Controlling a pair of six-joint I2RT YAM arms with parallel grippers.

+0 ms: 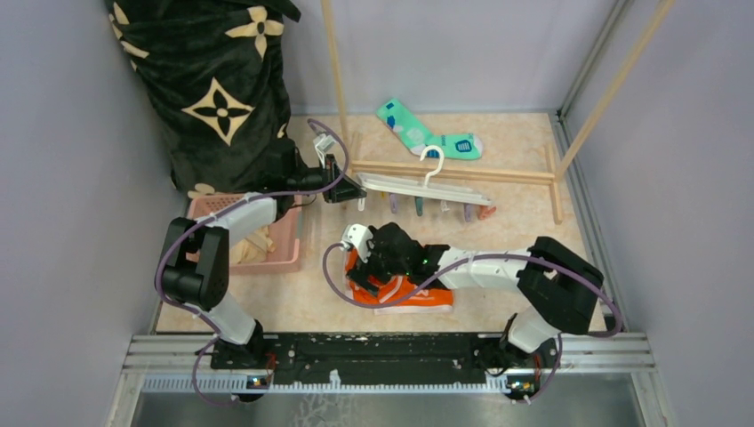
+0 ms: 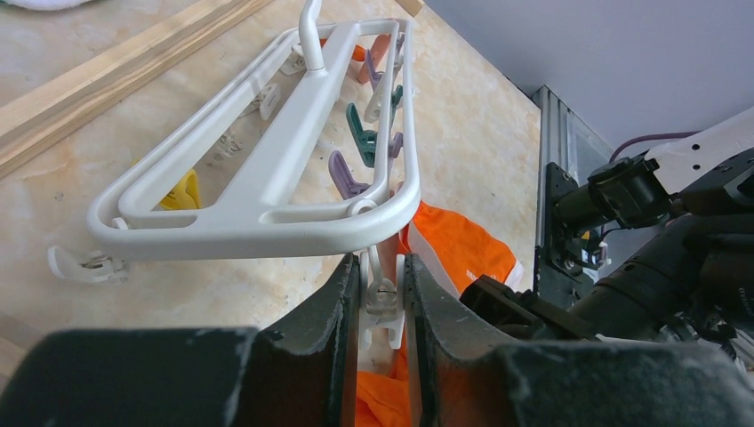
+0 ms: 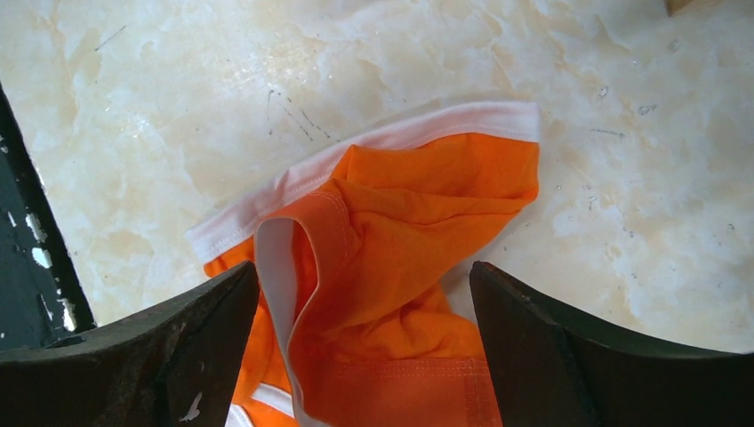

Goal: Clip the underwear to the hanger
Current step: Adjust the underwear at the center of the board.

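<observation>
The hanger [image 1: 425, 188], a white frame with a hook and dangling pastel clothespins, lies in front of the wooden rack. My left gripper [image 1: 343, 189] is at its left end, shut on a white clothespin [image 2: 383, 301] that hangs from the hanger's corner [image 2: 267, 212]. The orange underwear [image 1: 405, 294] lies crumpled on the floor, below and beyond that clothespin [image 2: 458, 245]. My right gripper [image 1: 363, 267] is open, just above the garment. Its fingers straddle the orange folds and white piping [image 3: 391, 231], and the gap between the fingertips [image 3: 364, 285] holds nothing.
A pink basket [image 1: 286, 242] with cream cloth [image 1: 253, 245] stands left of the underwear. A teal sock [image 1: 427, 133] lies behind the wooden rack's base bar [image 1: 445, 169]. A black flowered blanket [image 1: 213, 89] hangs at the back left. Walls close in on both sides.
</observation>
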